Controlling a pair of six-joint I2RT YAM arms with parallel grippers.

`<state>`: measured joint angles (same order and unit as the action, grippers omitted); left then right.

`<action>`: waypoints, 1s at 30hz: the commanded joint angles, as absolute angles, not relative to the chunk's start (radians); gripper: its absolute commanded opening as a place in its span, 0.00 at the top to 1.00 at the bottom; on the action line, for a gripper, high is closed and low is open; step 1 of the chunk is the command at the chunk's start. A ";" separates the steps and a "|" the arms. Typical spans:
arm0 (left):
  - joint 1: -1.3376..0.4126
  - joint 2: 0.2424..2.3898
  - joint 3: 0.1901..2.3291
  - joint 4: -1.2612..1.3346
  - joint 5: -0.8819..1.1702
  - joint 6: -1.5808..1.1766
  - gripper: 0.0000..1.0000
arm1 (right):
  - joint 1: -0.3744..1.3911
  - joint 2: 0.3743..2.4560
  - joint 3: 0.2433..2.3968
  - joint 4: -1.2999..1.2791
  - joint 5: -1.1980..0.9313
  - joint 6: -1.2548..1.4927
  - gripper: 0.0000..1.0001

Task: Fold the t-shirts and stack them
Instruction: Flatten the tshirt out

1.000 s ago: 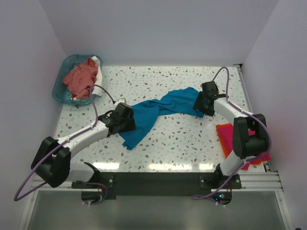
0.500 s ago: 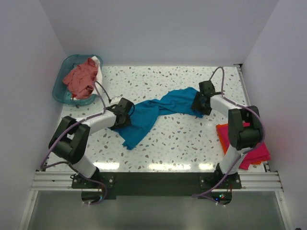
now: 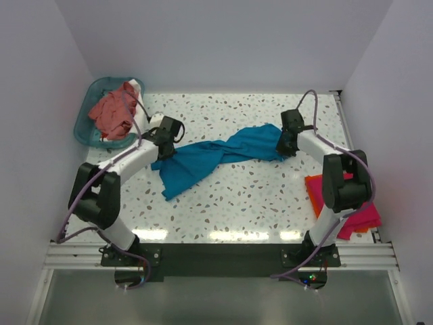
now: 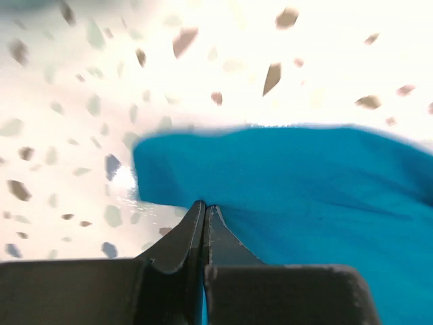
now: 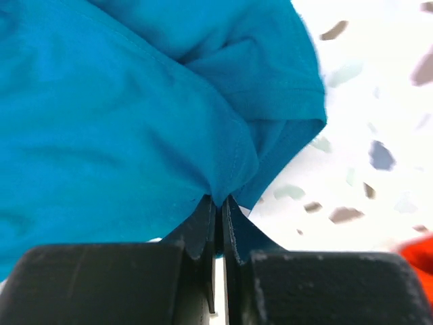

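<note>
the left tool [image 4: 205, 206], near the basket [image 3: 82, 120], and the right tool [image 5: 218, 200] pinched the teal-blue t-shirt [image 3: 210, 157] to stretch it; laying it flat seemed next.

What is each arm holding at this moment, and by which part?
Both hold the teal-blue t-shirt. The left gripper pinches its edge near a corner at the left end, and the right gripper pinches a bunched fold at the right end.
</note>
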<state>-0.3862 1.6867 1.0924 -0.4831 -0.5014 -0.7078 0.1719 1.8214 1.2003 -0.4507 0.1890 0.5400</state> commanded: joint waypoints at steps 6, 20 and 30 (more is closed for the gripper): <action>-0.379 1.226 1.252 -0.551 -0.667 -0.503 1.00 | 0.156 1.427 1.353 -0.610 0.353 0.491 1.00; -0.379 0.991 1.462 -0.591 -0.621 -0.374 1.00 | 0.156 1.143 1.585 -0.752 0.391 0.407 1.00; -0.246 1.392 1.480 -0.362 -0.398 -0.383 1.00 | 0.153 1.488 1.656 -0.597 0.286 0.338 0.92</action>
<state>-0.3130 1.2301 1.4681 -0.4805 -0.5079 -0.3969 0.1616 1.3510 1.6135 -0.6765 0.3286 0.3935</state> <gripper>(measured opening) 0.016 0.058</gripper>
